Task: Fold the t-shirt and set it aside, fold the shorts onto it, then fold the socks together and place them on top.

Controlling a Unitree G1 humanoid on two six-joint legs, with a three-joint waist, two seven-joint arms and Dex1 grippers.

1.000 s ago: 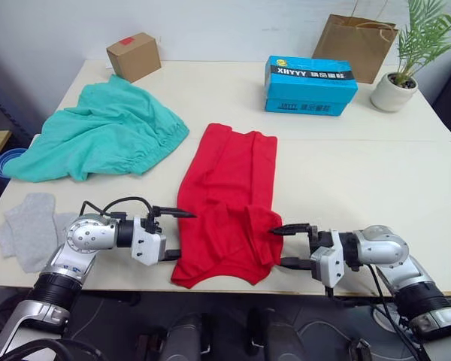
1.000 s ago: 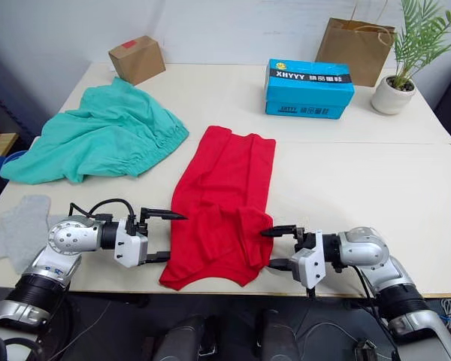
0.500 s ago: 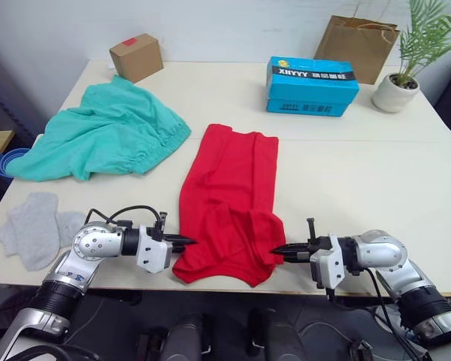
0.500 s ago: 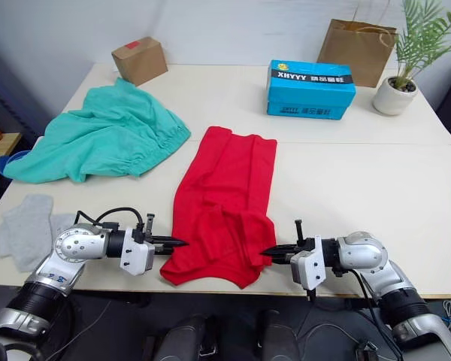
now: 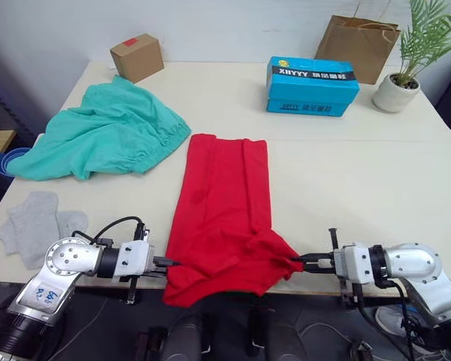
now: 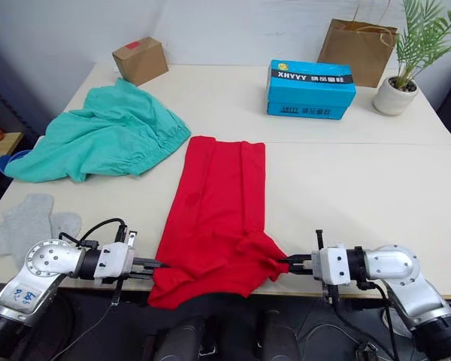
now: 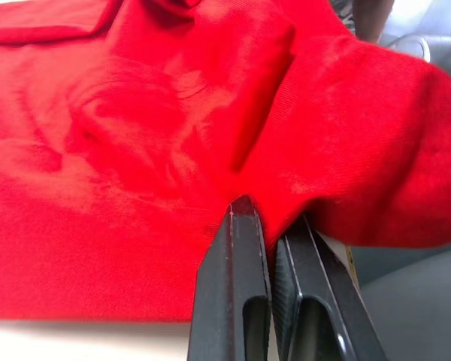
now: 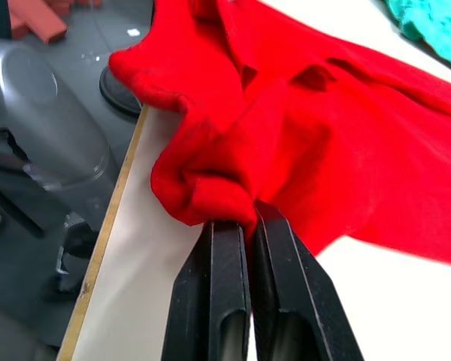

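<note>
We see soft, even light from above, bright on the pale worktop [image 5: 346, 173], with only faint shadows beside the blue box [image 5: 313, 75] and the plant pot [image 5: 395, 92]. No glare shows. Both head views are sharp. In the wrist views the t-shirt [image 7: 135, 150] reads clearly, while the background beyond it blurs.

The cream table [image 5: 361, 173] holds t-shirt [image 5: 222, 210], shorts [image 5: 105, 135], socks [image 5: 34, 226], boxes, bag and plant.

You're looking at a t-shirt [image 5: 224, 218] of matt red knit cloth; the shorts [image 5: 105, 135] are soft crinkled teal fabric; the table [image 5: 376, 180] is smooth and pale; the box [image 5: 313, 85] is glossy blue cardboard.
</note>
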